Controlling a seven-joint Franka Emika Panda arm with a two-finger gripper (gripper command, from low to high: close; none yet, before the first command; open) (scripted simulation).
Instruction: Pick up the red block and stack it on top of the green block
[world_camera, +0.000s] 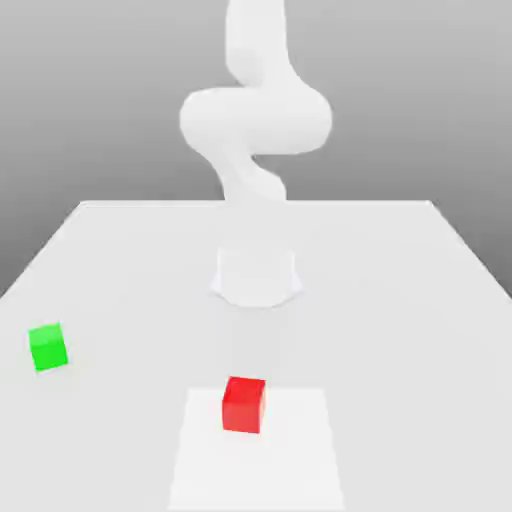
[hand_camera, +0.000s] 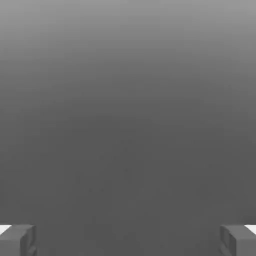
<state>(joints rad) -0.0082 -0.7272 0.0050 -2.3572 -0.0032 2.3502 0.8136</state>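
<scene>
With the red block (world_camera: 243, 406) ungrasped, I judge approach pending; gripper (hand_camera: 128, 241) open, empty. Next: align above it, descend.

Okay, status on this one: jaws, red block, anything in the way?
Jaws open, nothing held. Red block down on white patch. Nothing seen on top of it.

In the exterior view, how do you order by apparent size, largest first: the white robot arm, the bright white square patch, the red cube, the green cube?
1. White robot arm
2. Bright white patch
3. Red cube
4. Green cube
</scene>
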